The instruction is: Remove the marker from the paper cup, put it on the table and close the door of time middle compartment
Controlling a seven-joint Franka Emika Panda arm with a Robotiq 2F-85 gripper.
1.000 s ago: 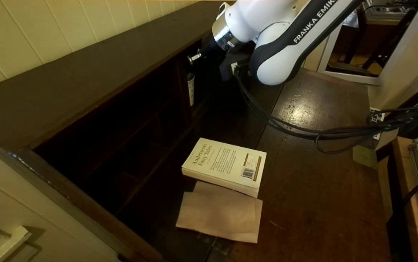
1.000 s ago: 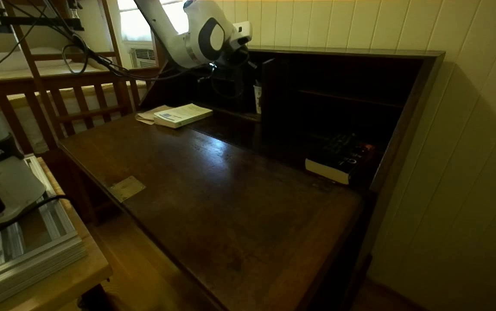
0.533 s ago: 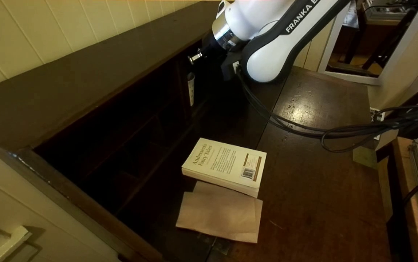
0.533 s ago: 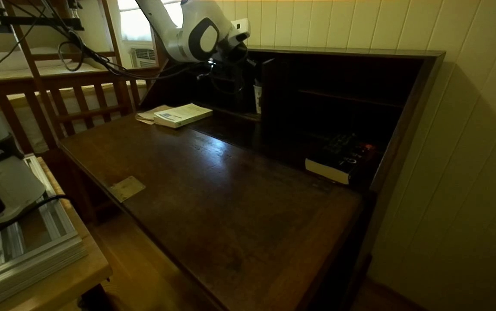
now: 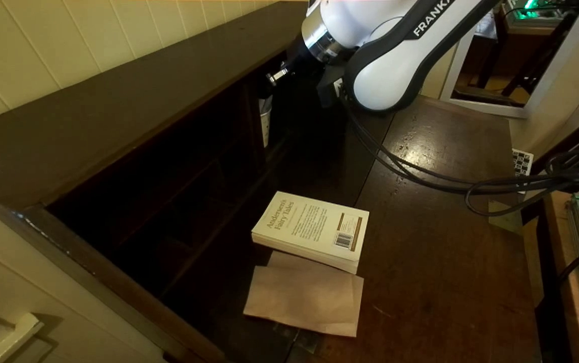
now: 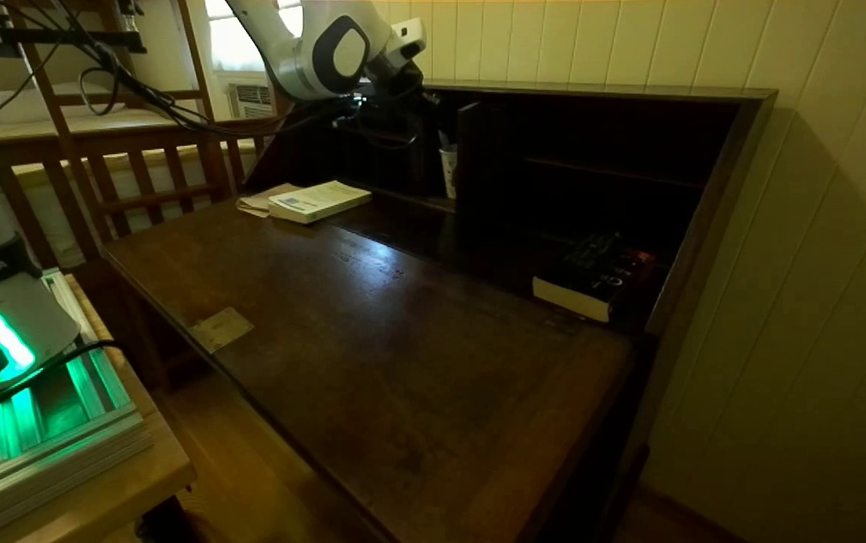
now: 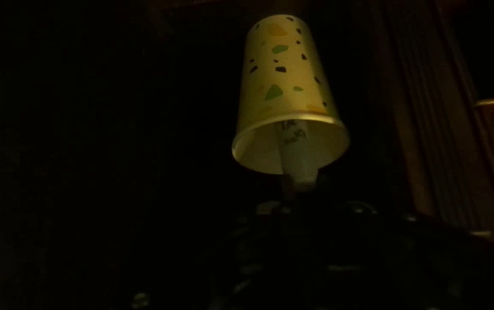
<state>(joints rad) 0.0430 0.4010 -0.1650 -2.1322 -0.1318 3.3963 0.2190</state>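
From my station, the table and the cabinet at its back look as they did 0.5 s ago. The arm differs: in both exterior views it has shifted a little higher, and its cables have slid along too. The base light, dark before, now glows green. The door stands out from the cabinet, unchanged. I see no shift in the tan paper sheet or the white book just beside it. My gripper, mostly lost in darkness in the wrist view, is narrow at the fingertips. The paper cup stands upright just beside the door. The marker is partly inside the cup, with 1 end past the rim, held between my fingertips.
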